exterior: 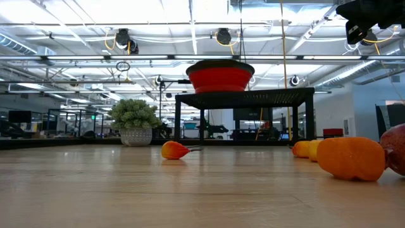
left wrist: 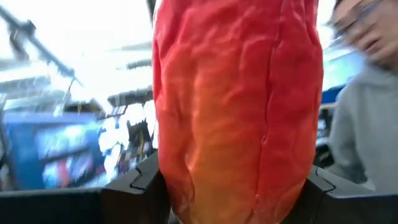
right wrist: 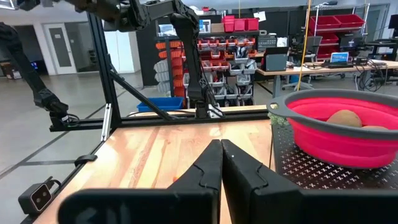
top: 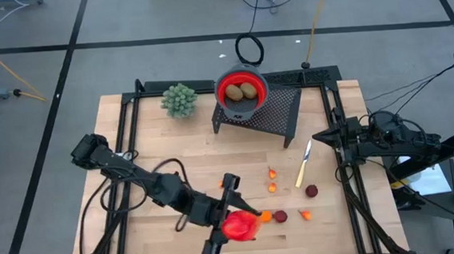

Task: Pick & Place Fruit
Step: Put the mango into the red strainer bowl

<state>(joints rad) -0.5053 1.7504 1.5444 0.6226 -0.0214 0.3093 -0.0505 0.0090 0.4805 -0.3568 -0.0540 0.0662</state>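
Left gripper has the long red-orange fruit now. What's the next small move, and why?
Probably carry it toward the red bowl on the black rack. The left gripper has the red-orange fruit near the table's front edge, the bowl already holds two olive-brown ovals, and smaller pieces lie between, so moving high looks safest. The right gripper waits shut by the rack.

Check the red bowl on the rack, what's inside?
Two olive-brown ovals lie side by side in the red bowl, which sits on the black mesh rack. The bowl floor beneath them is covered; nothing else shows inside.
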